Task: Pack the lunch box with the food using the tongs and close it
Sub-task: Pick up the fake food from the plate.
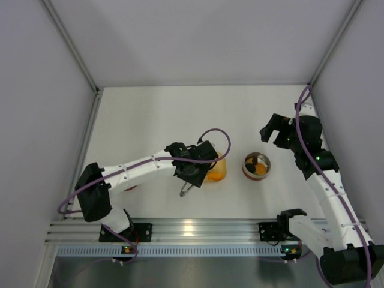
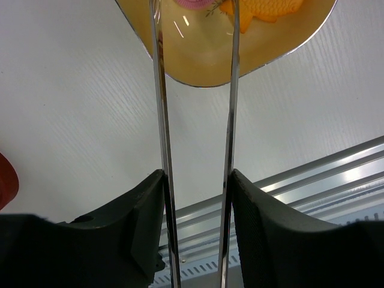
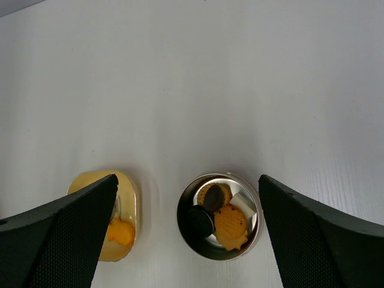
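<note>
Clamping my left end effector (image 2: 197, 180) on the tongs (image 2: 161, 120), tips over the yellow dish (image 2: 198, 66), open lunch box (image 3: 182, 217) right of it on white bench (image 1: 150, 120), right end effector (image 3: 187, 180) apart, grey walls (image 1: 36, 90).

Left wrist view: tongs (image 2: 161, 120) tips run off the far top edge, along with the yellow dish (image 2: 198, 66), pink piece (image 2: 193, 3) and orange piece (image 2: 264, 9). At left, red lid (image 2: 6, 180) clipped. Top view: lid mostly under left arm (image 1: 138, 168).
</note>
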